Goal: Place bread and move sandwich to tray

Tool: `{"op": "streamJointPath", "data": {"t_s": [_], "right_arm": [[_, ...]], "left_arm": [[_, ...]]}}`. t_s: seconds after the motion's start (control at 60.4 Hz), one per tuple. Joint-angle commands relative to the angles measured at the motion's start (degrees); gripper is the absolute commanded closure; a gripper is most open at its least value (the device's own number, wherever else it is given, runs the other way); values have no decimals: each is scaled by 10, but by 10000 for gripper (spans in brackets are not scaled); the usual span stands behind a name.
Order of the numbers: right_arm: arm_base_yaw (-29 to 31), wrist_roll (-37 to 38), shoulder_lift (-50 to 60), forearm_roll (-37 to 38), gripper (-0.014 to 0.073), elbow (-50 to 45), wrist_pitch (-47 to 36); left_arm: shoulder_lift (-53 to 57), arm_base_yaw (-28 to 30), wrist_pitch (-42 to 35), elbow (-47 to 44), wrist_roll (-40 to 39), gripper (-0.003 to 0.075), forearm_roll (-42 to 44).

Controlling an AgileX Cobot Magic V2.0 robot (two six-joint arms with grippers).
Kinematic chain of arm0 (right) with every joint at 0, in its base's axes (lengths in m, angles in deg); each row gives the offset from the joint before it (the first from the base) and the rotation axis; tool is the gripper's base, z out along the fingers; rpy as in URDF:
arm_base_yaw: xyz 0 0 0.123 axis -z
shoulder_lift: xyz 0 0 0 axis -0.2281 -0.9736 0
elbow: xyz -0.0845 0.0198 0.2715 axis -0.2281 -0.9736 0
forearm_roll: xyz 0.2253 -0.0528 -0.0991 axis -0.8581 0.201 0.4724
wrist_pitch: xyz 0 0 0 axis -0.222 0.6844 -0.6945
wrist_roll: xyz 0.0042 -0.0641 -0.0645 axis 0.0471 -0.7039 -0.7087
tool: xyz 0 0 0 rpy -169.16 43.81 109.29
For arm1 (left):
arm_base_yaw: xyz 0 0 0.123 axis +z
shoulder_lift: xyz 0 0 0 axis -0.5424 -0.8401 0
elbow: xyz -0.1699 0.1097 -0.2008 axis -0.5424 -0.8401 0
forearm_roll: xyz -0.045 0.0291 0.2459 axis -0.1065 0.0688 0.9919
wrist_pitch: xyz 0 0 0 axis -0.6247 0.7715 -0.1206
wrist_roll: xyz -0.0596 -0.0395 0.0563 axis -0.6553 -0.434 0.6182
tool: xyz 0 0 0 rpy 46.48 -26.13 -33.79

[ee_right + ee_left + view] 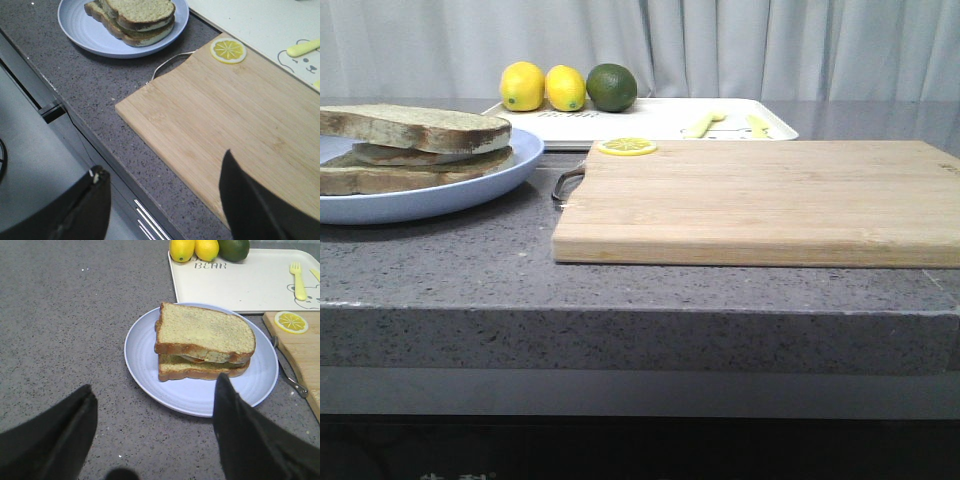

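Observation:
The bread [205,331] lies as the top slice of the sandwich [200,371] on the round pale blue plate [145,355]. A bit of fried egg shows between the slices. In the front view the sandwich [410,150] and plate [470,185] sit at the far left. The cream-white tray [650,120] lies behind, at the back of the counter. My left gripper [154,385] is open and empty, just short of the plate's near rim. My right gripper [164,164] is open and empty over the counter's front edge, beside the cutting board. Neither gripper shows in the front view.
A wooden cutting board [760,200] with a lemon slice [627,147] on its far left corner lies right of the plate. Two lemons [522,86] and a lime [611,87] sit at the tray's far left end. Yellow cutlery [298,280] lies on the tray's right part.

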Motion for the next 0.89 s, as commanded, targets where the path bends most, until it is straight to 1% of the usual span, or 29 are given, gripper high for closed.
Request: {"op": "streamJointPath", "data": {"t_s": [0.0,0.165,0.298,0.347,0.447,0.513,0.596,0.662,0.745,0.794,0.827,0.877], "right_arm": [[-1,-2,42,6,108,-17,-64],[-1,-2,92,15,108,-51,-66],[-1,-2,113,22,108,-63,-66],[-1,-2,113,22,108,-64,-66],[-1,-2,113,25,108,-67,-67],[-1,-2,113,26,108,-67,-68],[-1,-2,113,26,108,-67,-68],[-1,-2,113,26,108,-67,-68],[-1,-2,113,26,108,-67,-68],[-1,-2,113,26,108,-67,-68],[-1,-2,113,26,108,-67,-68],[-1,-2,113,26,108,-67,-67]], "left_arm": [[-7,-5,-37,16,-4,246,0],[-7,-5,-20,16,-4,246,0],[-30,-5,28,33,-4,246,0],[-51,-4,57,47,-4,246,0],[-106,-2,99,77,-4,246,31],[-147,-1,108,91,-4,246,48],[-196,2,111,109,-4,246,48],[-236,16,111,124,-4,246,43],[-285,52,109,145,1,246,24],[-315,76,107,157,22,246,-5],[-329,91,107,164,46,246,-31],[-357,122,104,179,105,247,-114]]}}
